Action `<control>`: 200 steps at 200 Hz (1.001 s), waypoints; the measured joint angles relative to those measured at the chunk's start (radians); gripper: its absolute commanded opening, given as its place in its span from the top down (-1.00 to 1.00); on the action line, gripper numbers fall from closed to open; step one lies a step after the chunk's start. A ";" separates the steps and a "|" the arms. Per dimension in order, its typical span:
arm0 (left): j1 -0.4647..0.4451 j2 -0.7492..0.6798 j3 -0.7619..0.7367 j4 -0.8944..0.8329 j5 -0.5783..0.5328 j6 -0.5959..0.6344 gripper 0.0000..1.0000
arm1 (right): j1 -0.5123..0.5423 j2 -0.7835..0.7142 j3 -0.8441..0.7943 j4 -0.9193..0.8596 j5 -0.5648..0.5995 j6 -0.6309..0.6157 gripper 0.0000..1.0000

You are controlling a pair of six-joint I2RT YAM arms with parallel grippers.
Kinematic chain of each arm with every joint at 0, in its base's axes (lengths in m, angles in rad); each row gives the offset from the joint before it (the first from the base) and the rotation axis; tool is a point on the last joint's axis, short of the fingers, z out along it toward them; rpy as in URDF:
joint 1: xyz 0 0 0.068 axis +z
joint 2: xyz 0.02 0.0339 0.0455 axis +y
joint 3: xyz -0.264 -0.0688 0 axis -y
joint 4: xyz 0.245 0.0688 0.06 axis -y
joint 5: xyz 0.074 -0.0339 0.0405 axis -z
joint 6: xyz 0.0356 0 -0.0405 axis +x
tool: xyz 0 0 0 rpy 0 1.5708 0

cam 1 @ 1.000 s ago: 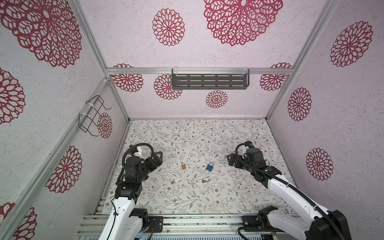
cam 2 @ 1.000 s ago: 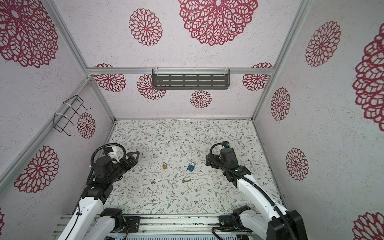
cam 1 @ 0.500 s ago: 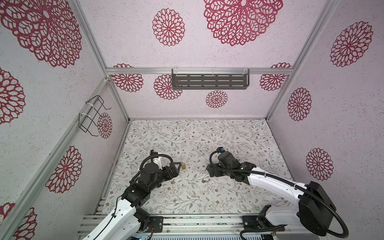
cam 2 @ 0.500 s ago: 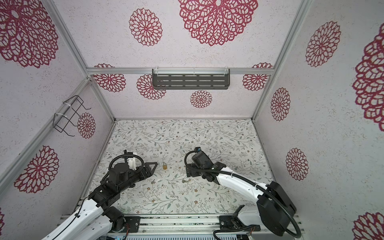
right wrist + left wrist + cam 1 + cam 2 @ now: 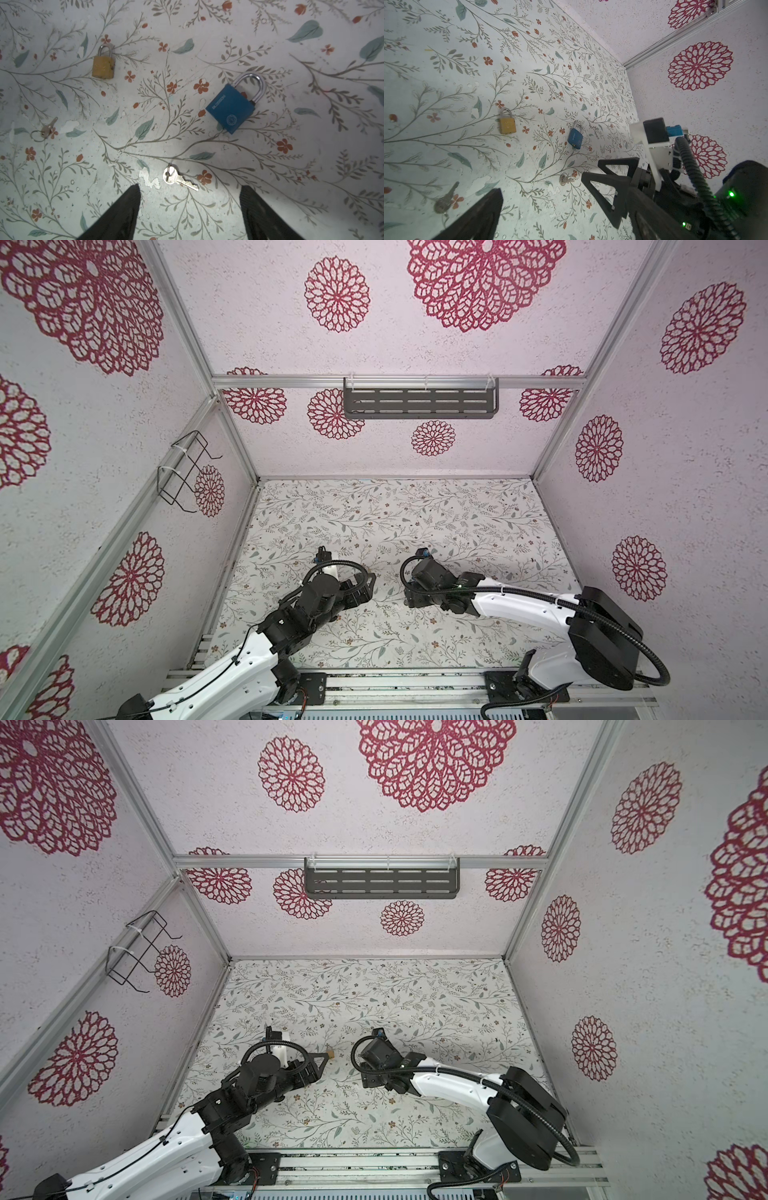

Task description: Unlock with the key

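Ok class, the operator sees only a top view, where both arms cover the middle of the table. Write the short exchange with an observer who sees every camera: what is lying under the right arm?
Operator: The right arm blocks my view. What is beneath its wrist?
Observer: A blue padlock lies flat there, its shackle apparently closed. The right wrist view shows it whole.
Operator: Is any key nearby, and is it held?
Observer: A silver key lies just ahead of the right gripper, untouched, with the jaws standing apart.
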State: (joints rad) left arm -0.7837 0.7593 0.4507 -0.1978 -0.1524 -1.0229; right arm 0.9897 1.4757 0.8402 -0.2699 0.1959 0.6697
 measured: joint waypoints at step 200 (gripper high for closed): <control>-0.048 0.040 -0.040 0.058 -0.075 -0.069 -0.95 | 0.050 0.224 0.086 0.068 0.013 0.004 0.59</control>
State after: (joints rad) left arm -0.8314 0.7990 0.4103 -0.1402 -0.2272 -1.0916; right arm 1.0397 1.6997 0.9260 -0.2024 0.2092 0.6739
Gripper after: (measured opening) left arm 0.975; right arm 0.224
